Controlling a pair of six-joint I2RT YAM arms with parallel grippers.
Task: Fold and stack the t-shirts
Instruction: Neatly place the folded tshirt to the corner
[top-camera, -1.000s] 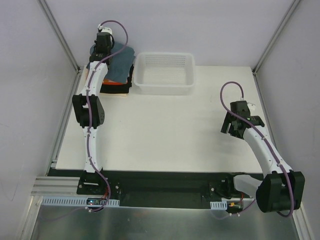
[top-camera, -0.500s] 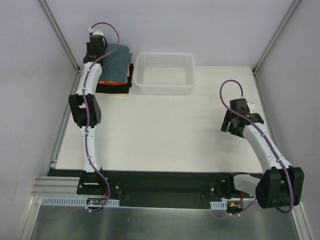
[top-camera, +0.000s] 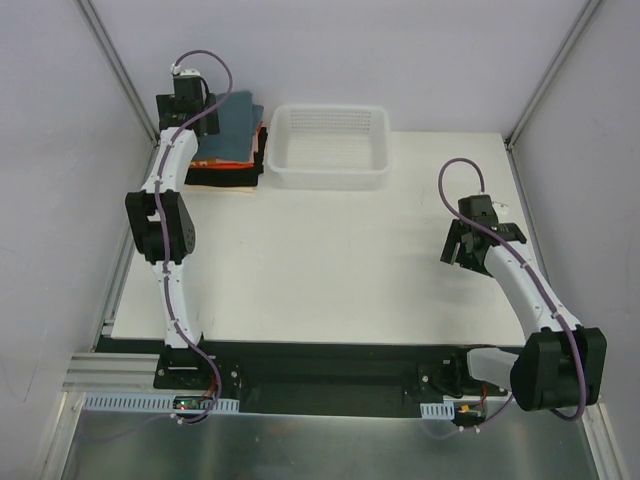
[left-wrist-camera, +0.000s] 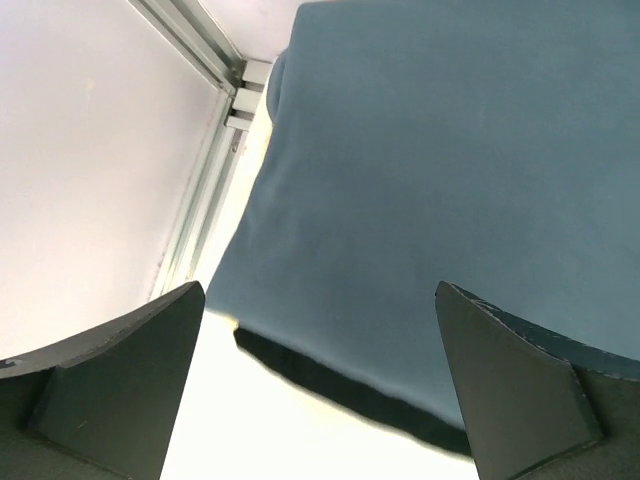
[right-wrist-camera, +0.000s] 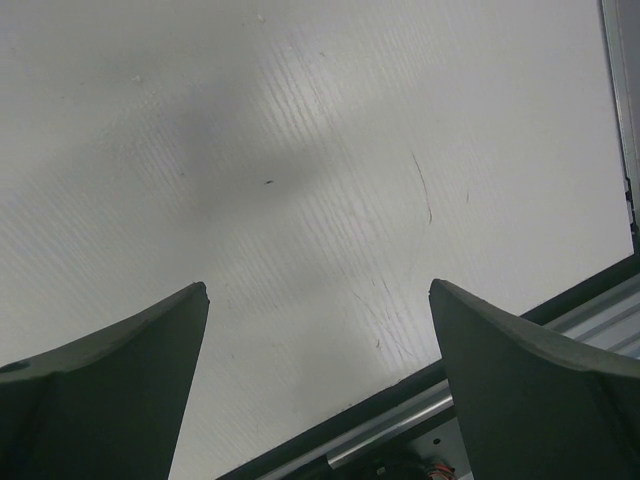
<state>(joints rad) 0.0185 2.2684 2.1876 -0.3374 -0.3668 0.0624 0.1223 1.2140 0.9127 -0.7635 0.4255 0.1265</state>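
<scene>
Since a second back: left gripper (left-wrist-camera: 318, 295) shifted slightly left and toward the near side, still over the stack's left edge. Its fingers went from pinched to wide apart, with nothing between them. Right arm barely shifted.

Near side: right gripper (right-wrist-camera: 318, 288) hangs over bare table (top-camera: 330, 270), fingers apart, holding nothing. No loose shirt on the table.

Far: basket (top-camera: 330, 178) shows only its own mesh.

Far-left corner: blue-grey t-shirt (top-camera: 240, 125) lies folded and flat on top of the stack, with orange and black layers showing under it.

Looks like the last visible shirt is placed. I'd call the task done or nearly; what's left is the left arm clearing away.
</scene>
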